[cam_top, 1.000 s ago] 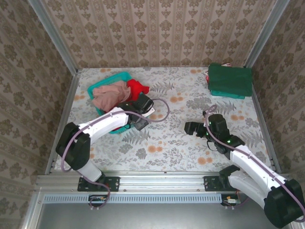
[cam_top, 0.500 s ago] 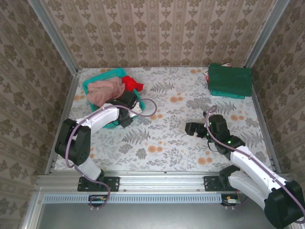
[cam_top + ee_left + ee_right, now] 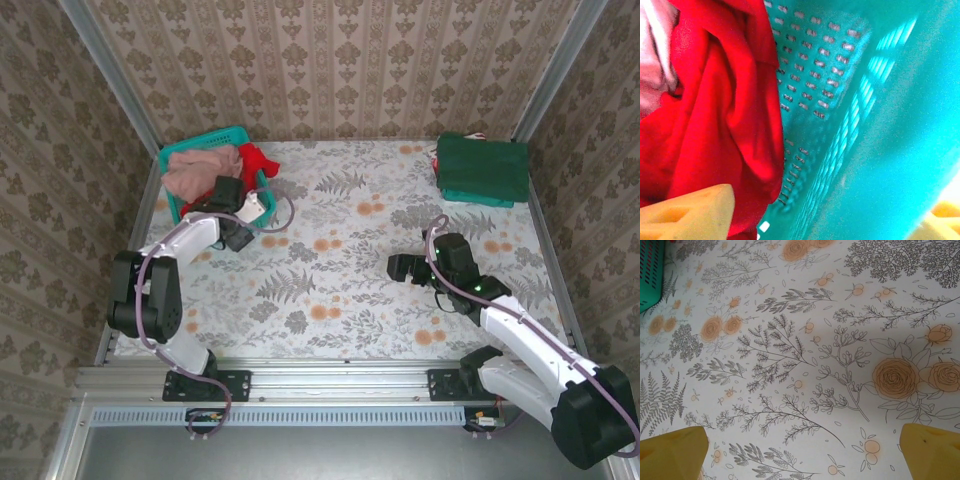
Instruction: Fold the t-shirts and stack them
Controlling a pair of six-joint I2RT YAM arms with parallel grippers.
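Left gripper (image 3: pixel 232 207) is standing open at the near right side of the teal basket (image 3: pixel 205 137), its jaws wide apart with the mesh wall between them and the red t-shirt (image 3: pixel 715 125) lying against one yellow finger (image 3: pixel 690 212). The left arm is reaching forward and to the left, low over the surface (image 3: pixel 350 260). The red t-shirt and the pink t-shirt (image 3: pixel 200 168) are lying heaped in the basket at the far left. Right gripper (image 3: pixel 400 268) is hovering wide open over bare surface, its arm angling left toward the centre. The dark green folded t-shirts (image 3: pixel 482 165) are resting stacked at the far right corner.
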